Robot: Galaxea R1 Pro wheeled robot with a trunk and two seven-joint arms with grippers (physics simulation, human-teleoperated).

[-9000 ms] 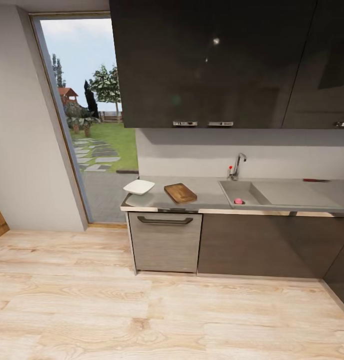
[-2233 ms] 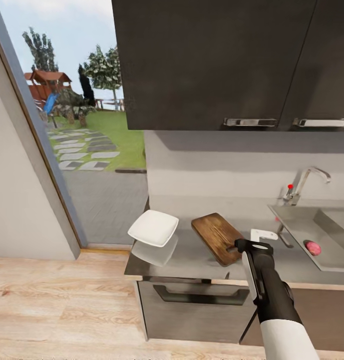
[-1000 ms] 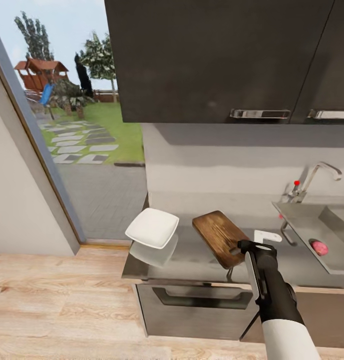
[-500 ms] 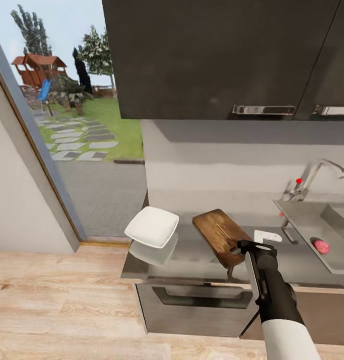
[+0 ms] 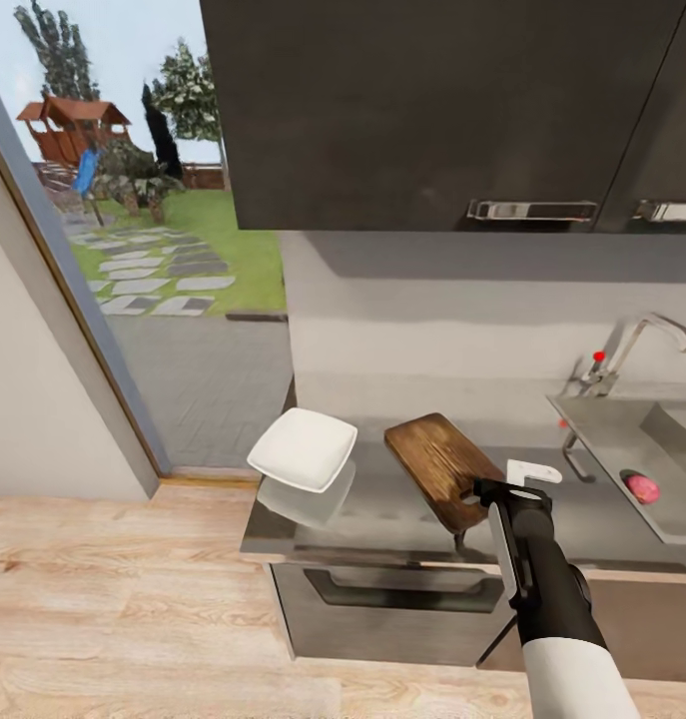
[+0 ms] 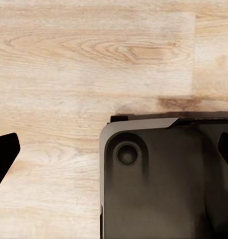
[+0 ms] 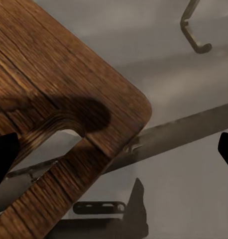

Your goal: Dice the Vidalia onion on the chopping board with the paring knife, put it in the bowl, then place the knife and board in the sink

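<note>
The brown chopping board (image 5: 440, 467) lies on the grey countertop (image 5: 382, 511), slot handle toward me, and the white bowl (image 5: 303, 449) sits just left of it. My right gripper (image 5: 504, 484) hovers open over the board's near right corner; the right wrist view shows the slot handle of the chopping board (image 7: 69, 114) under the right gripper (image 7: 114, 149). The pinkish Vidalia onion (image 5: 641, 487) rests in the sink (image 5: 607, 429) at the right edge. The paring knife is out of view. My left gripper (image 6: 114, 149) hangs open above the wooden floor.
Dark wall cabinets (image 5: 432, 110) hang low over the counter. The chrome tap (image 5: 637, 340) with a red knob stands behind the sink. A drawer front with a handle (image 5: 402, 589) is below the counter edge. A glass door (image 5: 133, 250) is at the left.
The head view has drifted slightly, the camera having moved. My right arm keeps the same pose over the board's corner; the board, bowl and onion lie as before.
</note>
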